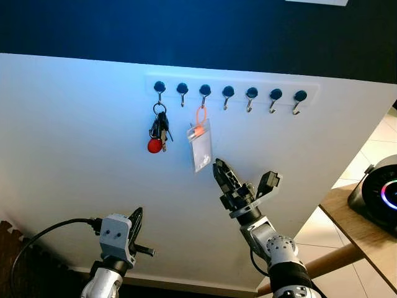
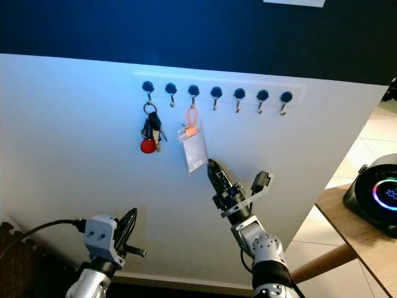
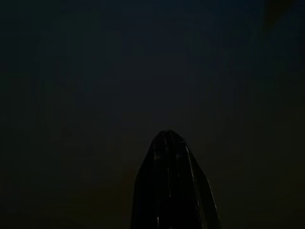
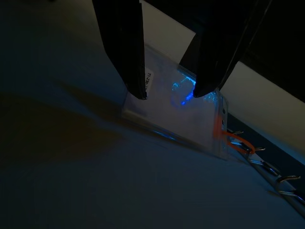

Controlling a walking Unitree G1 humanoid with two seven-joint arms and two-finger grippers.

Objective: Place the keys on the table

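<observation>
This looks like the entrance area of a home. On a white wall panel (image 1: 74, 186) under a dark blue upper wall (image 1: 186, 31) there is a white rail with seven dark round knobs and small metal hooks (image 1: 228, 93). A bunch of keys with a red round fob (image 1: 158, 131) and a clear plastic card holder on an orange loop (image 1: 201, 144) hang there. At the right stands a light wooden table (image 1: 360, 230) over pale floor tiles (image 1: 372, 155), with a black round device with a glowing coloured ring (image 1: 379, 194) on it.

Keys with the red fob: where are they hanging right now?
The keys hang from the leftmost hook, left of the badge holder.
</observation>
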